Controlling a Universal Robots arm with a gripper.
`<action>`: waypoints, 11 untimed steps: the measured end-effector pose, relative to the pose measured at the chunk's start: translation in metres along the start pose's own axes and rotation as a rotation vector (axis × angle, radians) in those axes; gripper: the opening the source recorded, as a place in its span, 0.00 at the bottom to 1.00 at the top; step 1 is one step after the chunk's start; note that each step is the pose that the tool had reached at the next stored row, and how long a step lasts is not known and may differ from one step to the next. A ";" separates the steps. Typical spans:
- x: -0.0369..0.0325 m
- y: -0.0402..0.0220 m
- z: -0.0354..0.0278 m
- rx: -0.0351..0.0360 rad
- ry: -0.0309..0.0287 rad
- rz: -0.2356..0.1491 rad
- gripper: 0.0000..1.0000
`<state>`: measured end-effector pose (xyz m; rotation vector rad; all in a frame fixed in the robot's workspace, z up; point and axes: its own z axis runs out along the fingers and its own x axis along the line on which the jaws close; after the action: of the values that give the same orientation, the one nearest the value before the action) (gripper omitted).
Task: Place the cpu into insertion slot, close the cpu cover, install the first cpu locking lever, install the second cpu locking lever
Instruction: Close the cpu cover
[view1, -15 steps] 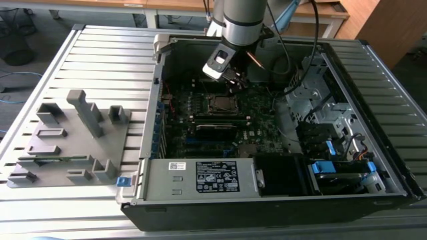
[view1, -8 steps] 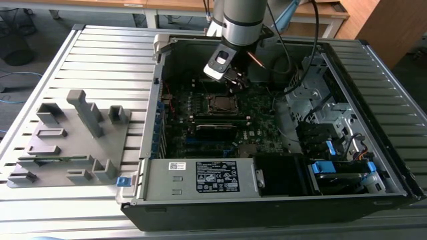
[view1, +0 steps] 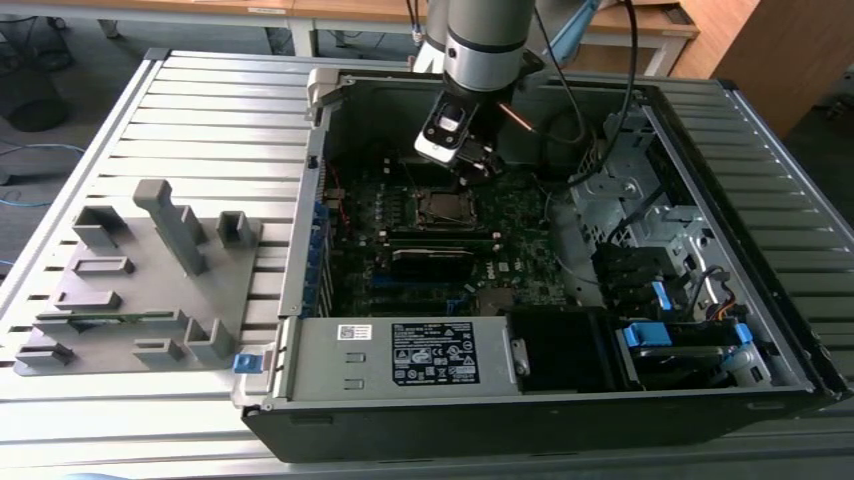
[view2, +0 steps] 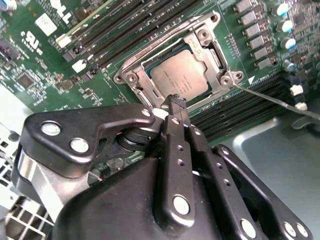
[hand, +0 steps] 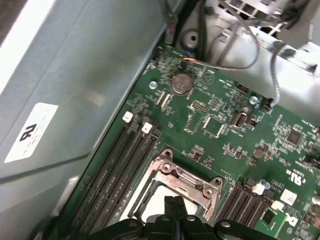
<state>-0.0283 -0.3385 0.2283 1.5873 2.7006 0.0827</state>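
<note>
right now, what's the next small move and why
Probably move the shut fingers over to the thin locking lever: the cpu is seated, the cpu cover lies down around it, and that lever juts out, apparently unlatched.

My gripper (view2: 176, 102) was matte black over the green motherboard (view2: 45, 65), whose memory slots (view2: 115, 30) were black with white clips. The cpu (view2: 180, 80) showed dull silver-grey inside the brighter silver cpu cover (view2: 165, 48). The near power supply box (view1: 400, 355) was grey with a black-and-white label, blue tabs (view1: 645, 333) sat at the exterior view's right, and the table (view1: 200, 110) was pale grey, striped with ridges.
</note>
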 end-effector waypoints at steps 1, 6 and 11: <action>0.0000 0.0000 0.0000 0.0003 0.0007 -0.014 0.11; 0.0000 0.0000 0.0000 0.0017 0.0042 -0.084 0.11; 0.0000 0.0000 0.0000 0.0027 0.0068 -0.138 0.11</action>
<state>-0.0283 -0.3385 0.2283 1.3992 2.8067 0.0835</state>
